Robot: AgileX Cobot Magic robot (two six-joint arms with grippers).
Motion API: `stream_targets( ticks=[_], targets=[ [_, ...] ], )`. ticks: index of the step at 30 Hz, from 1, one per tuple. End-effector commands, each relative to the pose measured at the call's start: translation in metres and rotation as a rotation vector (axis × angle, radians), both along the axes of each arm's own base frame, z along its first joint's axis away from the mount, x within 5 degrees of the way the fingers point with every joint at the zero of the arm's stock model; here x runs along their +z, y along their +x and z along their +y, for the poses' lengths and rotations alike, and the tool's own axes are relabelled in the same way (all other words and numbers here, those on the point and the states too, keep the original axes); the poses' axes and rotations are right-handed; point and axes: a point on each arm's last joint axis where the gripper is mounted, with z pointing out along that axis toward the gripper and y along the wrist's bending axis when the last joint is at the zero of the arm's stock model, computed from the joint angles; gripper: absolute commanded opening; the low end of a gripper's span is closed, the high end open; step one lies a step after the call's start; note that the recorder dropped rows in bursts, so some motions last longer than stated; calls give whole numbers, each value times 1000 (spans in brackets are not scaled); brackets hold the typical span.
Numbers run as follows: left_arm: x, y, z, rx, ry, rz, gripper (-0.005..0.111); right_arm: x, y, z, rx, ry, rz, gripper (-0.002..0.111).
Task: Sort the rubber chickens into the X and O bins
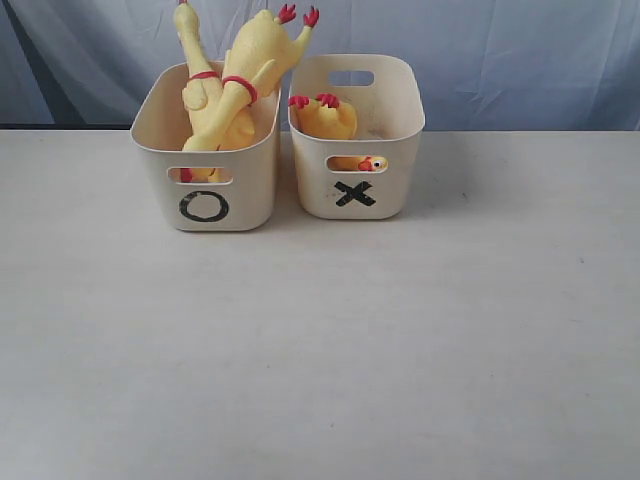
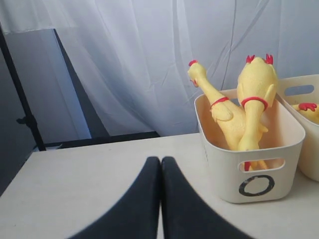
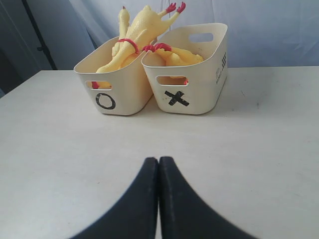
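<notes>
1. Standing side by side near the far edge of the table (image 1: 320,350), the O bin (image 1: 250,190) is on the left and the X bin (image 1: 400,180) on the right. Their rims almost meet, and a thin gap shows between the walls lower down.
2. Two long chickens stand crossed in the O bin, both rising well above its rim. The left chicken (image 1: 198,90) tilts towards the bin's left side. The right chicken (image 1: 258,55), red feet uppermost, leans out over the rim towards the X bin.
3. The short chicken (image 1: 325,118) lies in the X bin against its left wall, with its feet just above the rim. Its head shows through the front slot (image 1: 357,163).
4. A wide stretch of bare table runs from the bins' fronts to the near edge, with open surface to either side of the pair as well.
5. Just behind the bins, the table's back edge meets a pale curtain (image 1: 520,60).
6. The left gripper (image 2: 160,160) has its fingers pressed together on nothing and sits over the table off the O bin's outer side, well apart from it.
7. The right gripper (image 3: 158,160) is likewise closed and holds nothing. It faces both bin fronts across open table.
</notes>
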Motion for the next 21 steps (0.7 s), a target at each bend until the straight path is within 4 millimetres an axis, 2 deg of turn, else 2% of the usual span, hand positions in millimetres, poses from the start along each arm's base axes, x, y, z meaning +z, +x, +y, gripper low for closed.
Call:
stream_targets(
  ticks=[1,9,21],
  targets=[
    [-12,-12,2,-10,-26,-20,0,-1,0,0,-5,-2,-8,0],
    [-28,-35,2,-83,-120,-144,0,-1,0,0,-5,-2,-8,0],
    [-39,-44,12,17,-115,-38,0,-1,0,0,-5,-2,-8,0]
  ],
)
